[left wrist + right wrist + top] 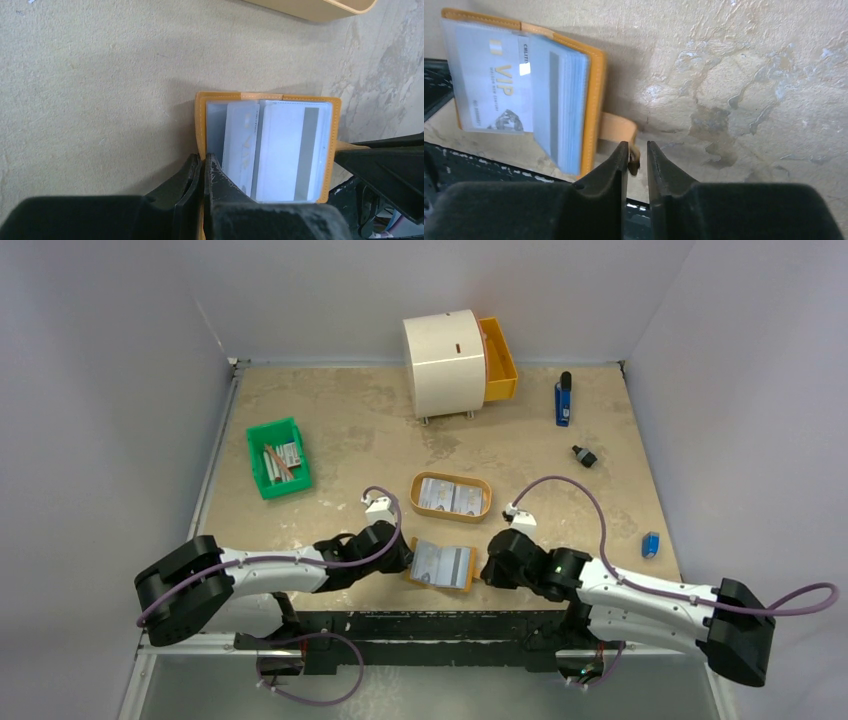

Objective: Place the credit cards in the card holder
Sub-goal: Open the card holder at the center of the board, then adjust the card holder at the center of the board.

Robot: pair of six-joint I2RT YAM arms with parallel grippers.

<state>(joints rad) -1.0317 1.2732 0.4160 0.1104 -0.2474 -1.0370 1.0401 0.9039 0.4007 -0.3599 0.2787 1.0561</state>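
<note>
Scene: card holder (pixel 441 565) lies open, inside up, at the near edge of the surface (pixel 340 440), set between the two arms.
Left claw (pixel 204 162): shut tight on the holder's left leather edge, pinning it down.
Right claw (pixel 637 150): tips a narrow gap apart, with the end of the holder's strap (pixel 616 131) between them; it touches one tip only and does not look pinched.
Inside the holder: clear sleeves (pixel 292 150) already show cards, one with a dark stripe and one printed VIP.
Credit cards (pixel 452 496): two lie side by side, face up, in the oval tan tray (pixel 420 508).
Key relation: the tray sits just beyond the holder, away from the arm bases, near but not touching it.
Axis: the tray's row of cards and the open holder both run left to right, parallel to the near edge.
Nearer arm: roughly equal reach. The right one looks the freer, since the left is busy anchoring the holder.
Likely next: right arm comes clear of the strap and moves left to the holder's right edge.
</note>
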